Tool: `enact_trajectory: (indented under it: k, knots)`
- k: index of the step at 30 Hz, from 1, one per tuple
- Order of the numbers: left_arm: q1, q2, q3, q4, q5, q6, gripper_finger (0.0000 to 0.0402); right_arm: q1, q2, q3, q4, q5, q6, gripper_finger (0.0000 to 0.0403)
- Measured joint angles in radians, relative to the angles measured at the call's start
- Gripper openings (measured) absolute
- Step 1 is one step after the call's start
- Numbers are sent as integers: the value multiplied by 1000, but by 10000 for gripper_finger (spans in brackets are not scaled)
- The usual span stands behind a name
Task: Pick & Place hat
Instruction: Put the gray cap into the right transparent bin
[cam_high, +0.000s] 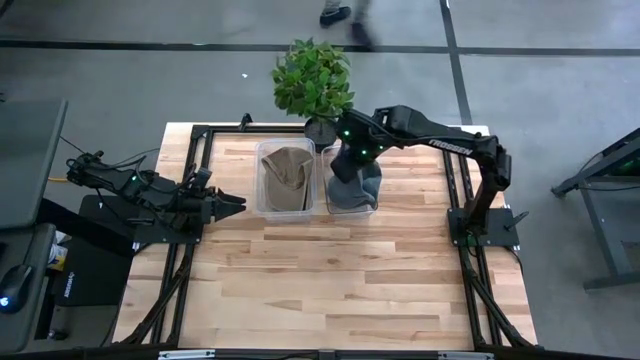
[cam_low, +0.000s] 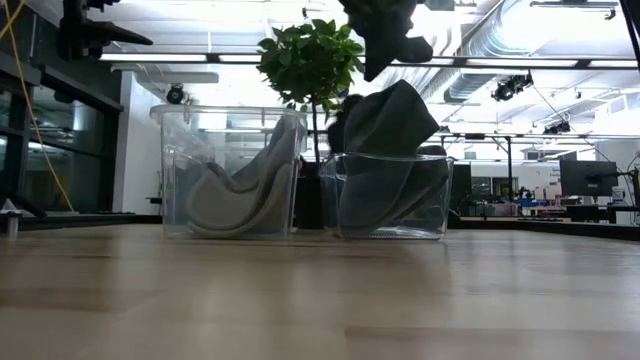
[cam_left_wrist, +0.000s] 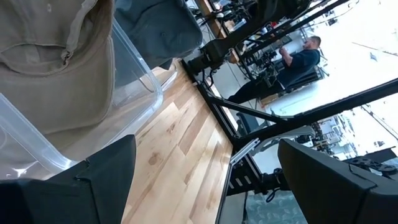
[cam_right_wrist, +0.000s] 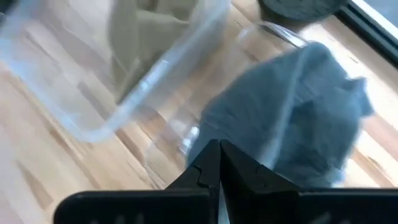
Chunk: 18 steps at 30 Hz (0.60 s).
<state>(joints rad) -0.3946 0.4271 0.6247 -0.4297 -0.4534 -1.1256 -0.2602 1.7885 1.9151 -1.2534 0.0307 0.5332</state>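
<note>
Hat (cam_high: 355, 186), grey, sits in the right-hand clear bin (cam_high: 352, 205) near the table's far edge, its crown pushed up above the bin rim in the low view. Right gripper (cam_high: 352, 152) is directly over that bin; in its wrist view the fingers are pressed together with grey fabric just beyond the tips. Clenched, but whether any cloth is actually pinched cannot be told from these views.

Beside it, touching or nearly so, the left-hand clear bin (cam_high: 283, 180) holds a tan hat (cam_high: 287, 170), slumped against the wall. Potted plant (cam_high: 313, 80) stands at the far edge behind both bins. Left gripper (cam_high: 228, 204) waits near the table's (cam_high: 330, 290) left edge, jaws wide and empty, pointed at the tan hat's bin.

Risks, as judged: a pinch on thin fabric only could slip on lifting and drop the hat back or over the rim. Fabric dragging on the wall could shift the light bin. Plant leaves overhang close to the arm.
</note>
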Motion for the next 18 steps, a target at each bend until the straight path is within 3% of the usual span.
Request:
enact_trajectory:
  k: [7,18]
  knots:
    - [0,0,0,-18,-1,-10,349,23,1,-131,67,-19,15,1]
    - [0,0,1,-39,-3,-32,349,19,-2,-316,99,110,105,0]
